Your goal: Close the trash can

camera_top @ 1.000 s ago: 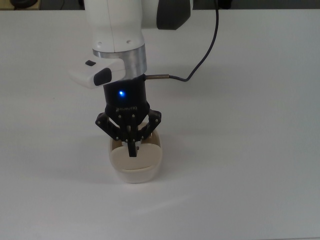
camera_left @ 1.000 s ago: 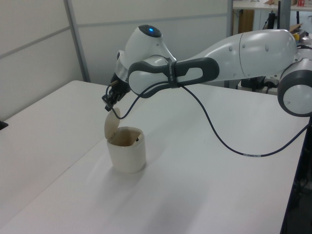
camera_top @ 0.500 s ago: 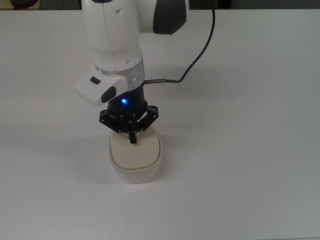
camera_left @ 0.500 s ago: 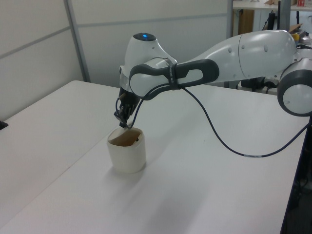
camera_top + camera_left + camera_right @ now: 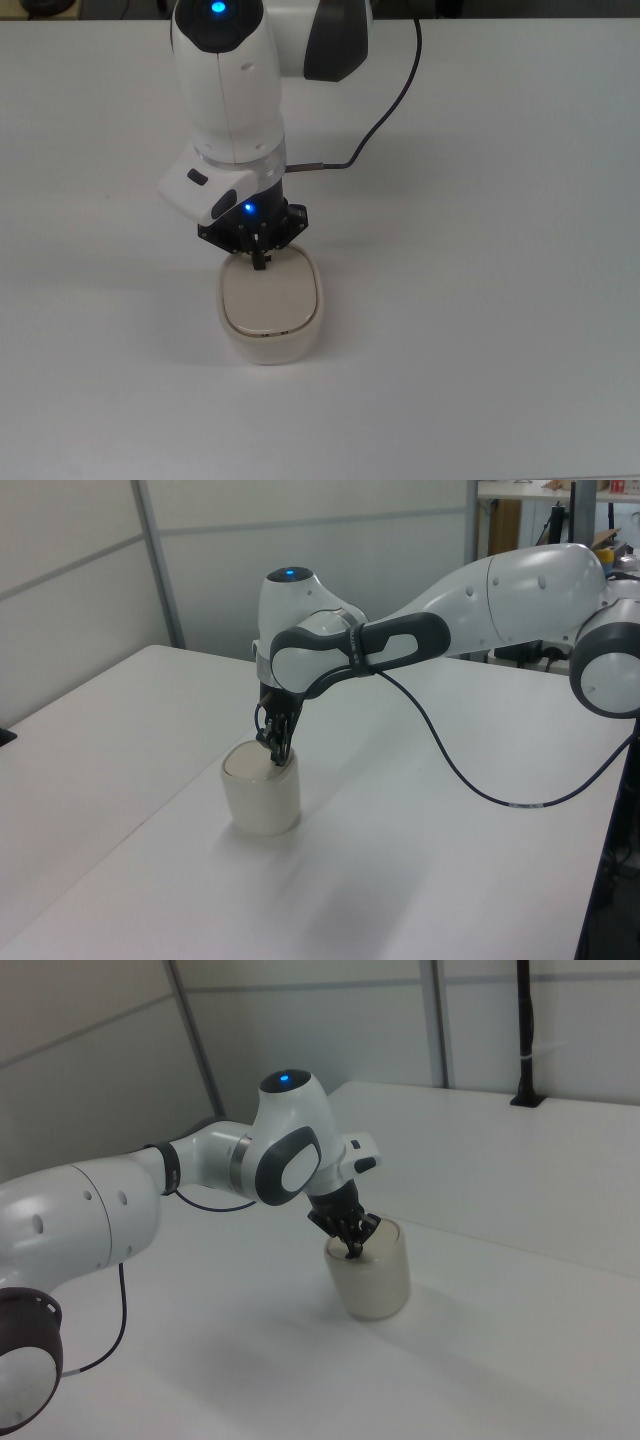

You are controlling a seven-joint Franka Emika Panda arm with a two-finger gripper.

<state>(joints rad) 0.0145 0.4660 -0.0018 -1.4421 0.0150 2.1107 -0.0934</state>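
The trash can [image 5: 270, 305] sits mid-table, well in from every edge, its lid, upright a second ago, now lying flat: closing looks all but done. The gripper [image 5: 260, 262], fingers pinched together on nothing, presses the lid's far end. The can stands upright, long axis toward the arm.

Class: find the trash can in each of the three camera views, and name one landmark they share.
Top view: trash can lower centre, lid flat.
Left view: trash can left of centre, on the table.
Right view: trash can just right of centre.
Shared landmark: the gripper at its lid's edge.
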